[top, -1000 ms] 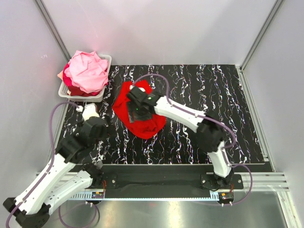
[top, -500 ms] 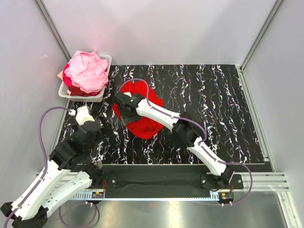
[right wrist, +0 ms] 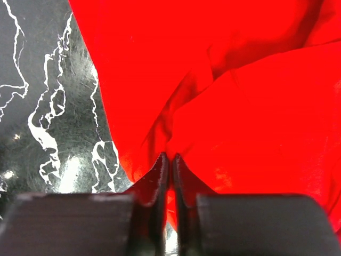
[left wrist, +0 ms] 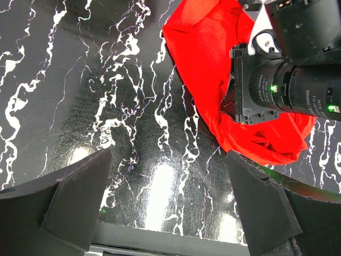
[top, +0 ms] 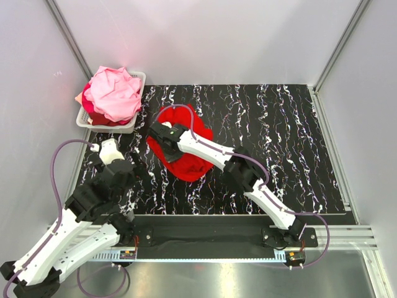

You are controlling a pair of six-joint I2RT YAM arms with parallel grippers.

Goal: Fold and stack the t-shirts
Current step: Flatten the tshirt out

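A bright red t-shirt [top: 189, 162] lies crumpled on the black marbled mat, left of centre. My right gripper [top: 162, 138] reaches across it to its left edge. In the right wrist view the jaws [right wrist: 170, 157] are pinched together on a fold of the red t-shirt [right wrist: 240, 80] right at the cloth's edge. My left gripper [top: 138, 166] hovers over bare mat to the left of the shirt, fingers wide apart with nothing between them [left wrist: 169, 160]. From the left wrist the red t-shirt [left wrist: 208, 64] shows at upper right. More t-shirts [top: 115, 93], pink and peach, are heaped in a basket.
The white slotted basket [top: 111, 128] stands at the mat's back left corner, overfilled. Grey walls and metal frame posts enclose the mat [top: 279, 124] on three sides. A purple cable loops from each arm.
My right arm stretched out to the shirt's left edge and its jaws closed on the red cloth. The left arm swung slightly left and toward the front, still open.
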